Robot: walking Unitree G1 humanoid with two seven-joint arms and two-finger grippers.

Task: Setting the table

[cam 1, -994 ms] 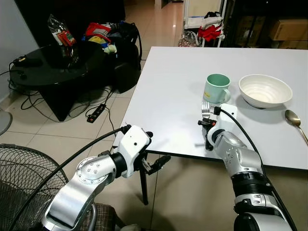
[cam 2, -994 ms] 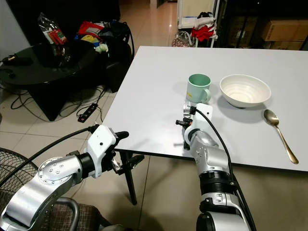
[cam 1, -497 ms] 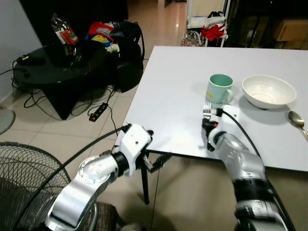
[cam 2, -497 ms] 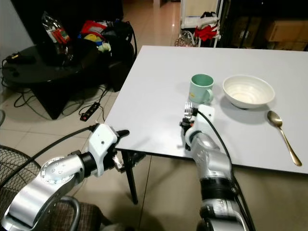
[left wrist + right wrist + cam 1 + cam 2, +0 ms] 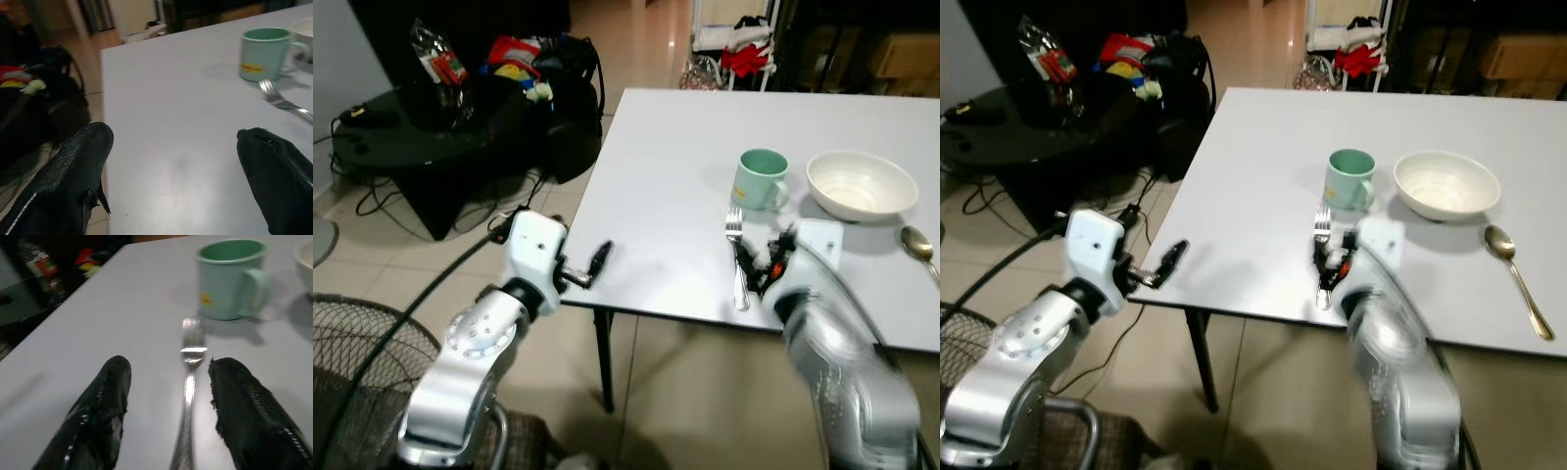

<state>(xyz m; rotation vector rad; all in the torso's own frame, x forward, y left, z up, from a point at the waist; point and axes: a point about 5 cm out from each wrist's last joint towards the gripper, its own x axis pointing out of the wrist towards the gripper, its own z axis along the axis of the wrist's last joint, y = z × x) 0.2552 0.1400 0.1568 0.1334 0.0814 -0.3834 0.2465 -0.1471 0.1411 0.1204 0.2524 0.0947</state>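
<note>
A silver fork [image 5: 737, 257] lies flat on the white table [image 5: 656, 186], tines toward the mint green mug [image 5: 761, 178]. A white bowl [image 5: 860, 184] stands right of the mug, and a gold spoon [image 5: 921, 252] lies by the right edge. My right gripper [image 5: 171, 366] is open and low over the table, its fingers [image 5: 100, 413] on either side of the fork's handle [image 5: 187, 382] without gripping it. My left gripper [image 5: 592, 266] is open at the table's front left edge, with bare tabletop between its fingers [image 5: 73, 166].
A black low table [image 5: 406, 147] with a snack bag [image 5: 435, 64] stands at the left, with bags [image 5: 533, 73], cables and a power strip on the tiled floor. A fan grille [image 5: 352, 372] sits at the lower left. A rack with red cloth [image 5: 744, 59] stands behind the table.
The right gripper has opened and let go of the fork, which now lies flat on the table. The left arm has risen a little higher above tabletop height.
</note>
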